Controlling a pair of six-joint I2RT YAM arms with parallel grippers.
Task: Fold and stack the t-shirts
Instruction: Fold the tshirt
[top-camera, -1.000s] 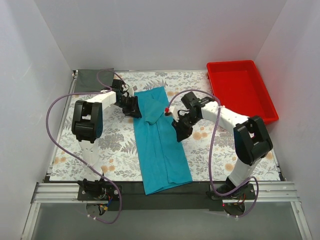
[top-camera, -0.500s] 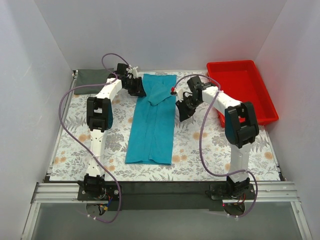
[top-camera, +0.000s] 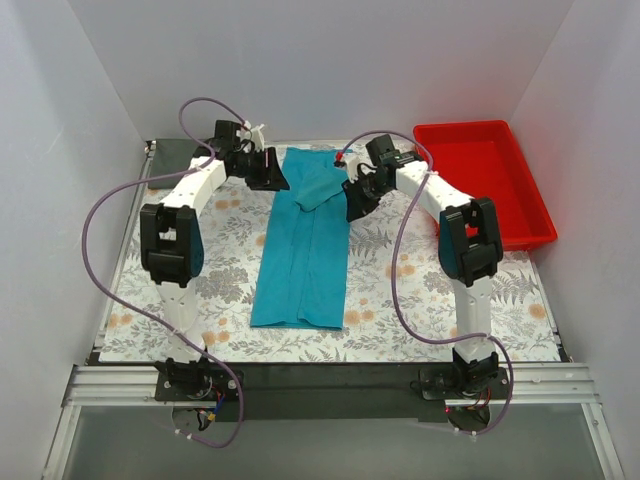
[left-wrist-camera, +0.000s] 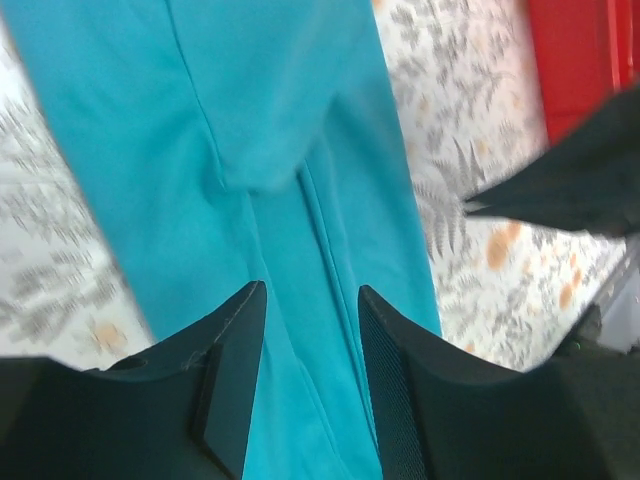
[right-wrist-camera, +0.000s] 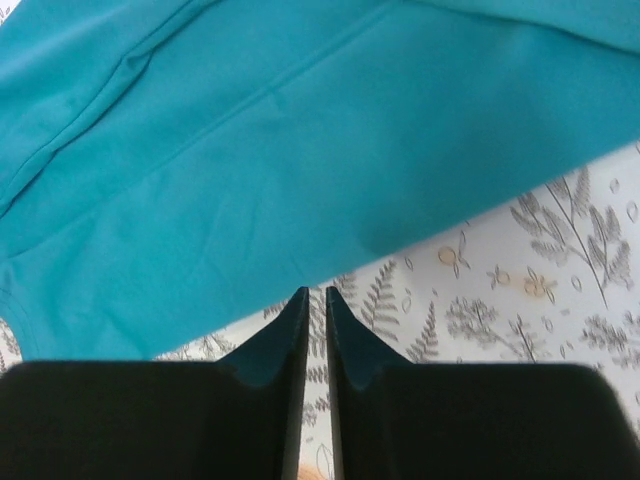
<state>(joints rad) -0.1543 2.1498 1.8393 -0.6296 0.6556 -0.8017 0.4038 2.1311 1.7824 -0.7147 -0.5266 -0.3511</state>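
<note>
The teal t-shirt (top-camera: 300, 260) lies as a long narrow strip down the middle of the floral table cloth, with a folded sleeve near its far end. My left gripper (top-camera: 270, 176) hangs at the shirt's far left corner; in the left wrist view it (left-wrist-camera: 312, 290) is open, and the teal cloth (left-wrist-camera: 250, 120) shows in the gap between the fingers. My right gripper (top-camera: 352, 205) sits at the shirt's right edge. In the right wrist view it (right-wrist-camera: 315, 292) is shut on nothing, just off the teal hem (right-wrist-camera: 300, 130). The dark grey t-shirt (top-camera: 172, 155) lies flat in the back left corner.
A red plastic tray (top-camera: 520, 215) stands at the back right, close to the right arm's elbow. White walls close in the table on three sides. Purple cables loop off both arms. The right gripper's black body (left-wrist-camera: 570, 190) shows in the left wrist view.
Both arms have swung toward the back and the teal shirt slid with them, off the front edge. In the last half second the left jaws have widened off the cloth.
</note>
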